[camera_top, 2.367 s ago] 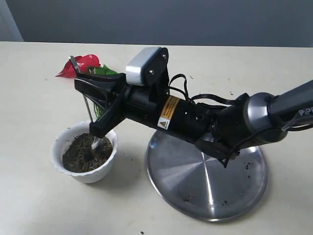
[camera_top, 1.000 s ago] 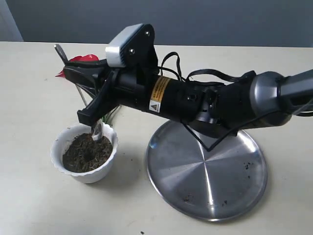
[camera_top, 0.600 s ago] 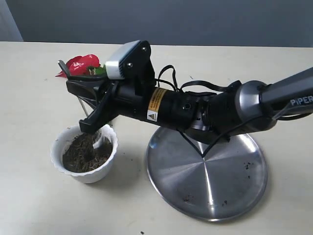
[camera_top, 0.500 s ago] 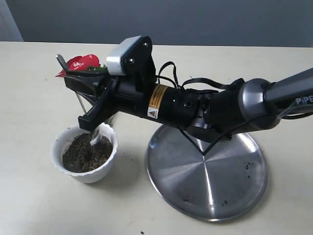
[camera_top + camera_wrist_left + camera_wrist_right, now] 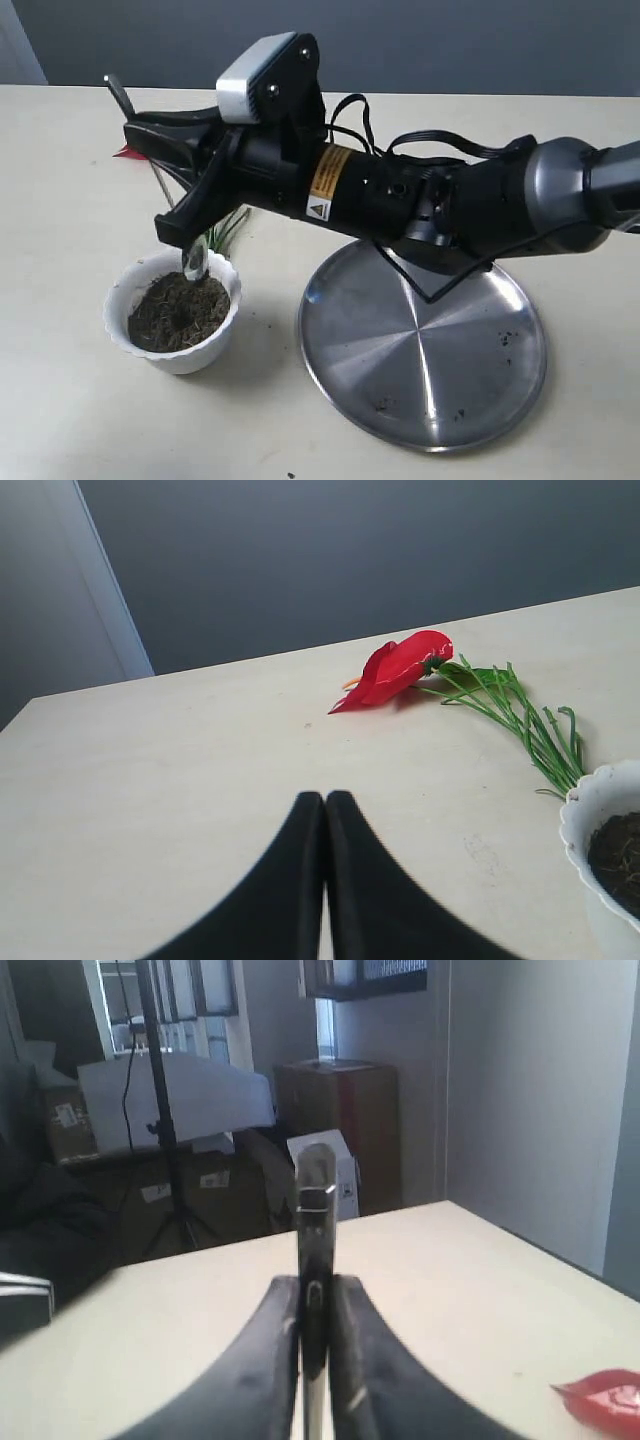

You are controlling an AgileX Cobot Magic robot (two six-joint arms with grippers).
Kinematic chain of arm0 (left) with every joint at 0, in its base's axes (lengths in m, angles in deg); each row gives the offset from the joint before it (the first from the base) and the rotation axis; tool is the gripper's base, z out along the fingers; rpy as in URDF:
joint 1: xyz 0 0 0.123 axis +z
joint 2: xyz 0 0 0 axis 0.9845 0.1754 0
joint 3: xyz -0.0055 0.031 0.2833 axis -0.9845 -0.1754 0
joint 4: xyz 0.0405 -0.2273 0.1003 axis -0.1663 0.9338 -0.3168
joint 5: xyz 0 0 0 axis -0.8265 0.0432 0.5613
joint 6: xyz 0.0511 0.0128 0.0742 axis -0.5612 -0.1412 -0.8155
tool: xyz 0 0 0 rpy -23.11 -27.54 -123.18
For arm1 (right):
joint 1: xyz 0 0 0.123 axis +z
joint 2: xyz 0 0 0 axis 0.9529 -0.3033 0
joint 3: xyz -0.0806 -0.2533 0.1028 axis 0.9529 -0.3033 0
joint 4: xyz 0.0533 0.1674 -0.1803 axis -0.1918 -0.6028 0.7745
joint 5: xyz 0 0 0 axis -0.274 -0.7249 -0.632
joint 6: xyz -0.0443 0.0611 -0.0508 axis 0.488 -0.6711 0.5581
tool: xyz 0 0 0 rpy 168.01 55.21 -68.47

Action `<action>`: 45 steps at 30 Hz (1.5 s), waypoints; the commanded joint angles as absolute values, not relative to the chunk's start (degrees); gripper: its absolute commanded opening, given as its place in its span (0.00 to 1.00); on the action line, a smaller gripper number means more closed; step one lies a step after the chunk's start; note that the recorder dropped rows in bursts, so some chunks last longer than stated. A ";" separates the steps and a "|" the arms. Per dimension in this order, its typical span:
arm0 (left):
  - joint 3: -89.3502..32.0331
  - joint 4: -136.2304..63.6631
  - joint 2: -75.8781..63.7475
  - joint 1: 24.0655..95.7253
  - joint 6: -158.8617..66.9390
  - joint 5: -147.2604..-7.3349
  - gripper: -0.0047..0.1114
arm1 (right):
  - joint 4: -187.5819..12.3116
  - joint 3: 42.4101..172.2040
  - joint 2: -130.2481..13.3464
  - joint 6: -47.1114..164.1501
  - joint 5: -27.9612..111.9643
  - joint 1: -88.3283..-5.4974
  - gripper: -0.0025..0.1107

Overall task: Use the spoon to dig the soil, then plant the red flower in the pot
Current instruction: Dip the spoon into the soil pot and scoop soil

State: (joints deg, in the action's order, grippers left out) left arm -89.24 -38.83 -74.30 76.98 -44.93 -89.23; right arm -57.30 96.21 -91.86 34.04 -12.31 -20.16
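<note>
My right gripper (image 5: 143,146) reaches across to the left and is shut on the handle of the spoon (image 5: 162,188). The spoon hangs tilted, its bowl just above the far rim of the white scalloped pot (image 5: 120,300). Dark brown soil (image 5: 178,310) fills the pot. In the right wrist view the spoon handle (image 5: 316,1195) stands up between the shut right gripper (image 5: 316,1285). The red flower (image 5: 400,665) lies on the table behind the pot, its green stems (image 5: 520,720) pointing toward the pot (image 5: 585,800). My left gripper (image 5: 324,798) is shut with nothing in it, well above the table.
A large round steel plate (image 5: 430,350) with a few soil crumbs lies to the right of the pot, partly under my right arm. In the exterior view the arm hides most of the flower; only a red sliver (image 5: 122,153) and stems (image 5: 228,225) show.
The right gripper has lifted with the spoon. The spoon's bowl, which was down in the soil, now hangs just above the pot's rim.
</note>
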 commanded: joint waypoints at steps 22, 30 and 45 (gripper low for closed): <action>-89.35 -38.73 -74.53 76.89 -44.75 -88.82 0.04 | -55.91 99.38 -92.35 33.64 -10.43 -20.19 0.02; -89.35 -38.73 -74.53 76.89 -44.75 -88.82 0.04 | -54.56 99.38 -97.17 30.96 -12.63 -20.19 0.02; -89.35 -38.67 -74.53 76.89 -44.75 -88.82 0.04 | -55.19 99.38 -97.60 30.81 -17.19 -20.19 0.02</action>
State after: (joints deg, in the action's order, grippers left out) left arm -89.24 -38.83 -74.30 76.98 -44.93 -89.23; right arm -54.76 99.15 -98.28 30.85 -15.26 -20.16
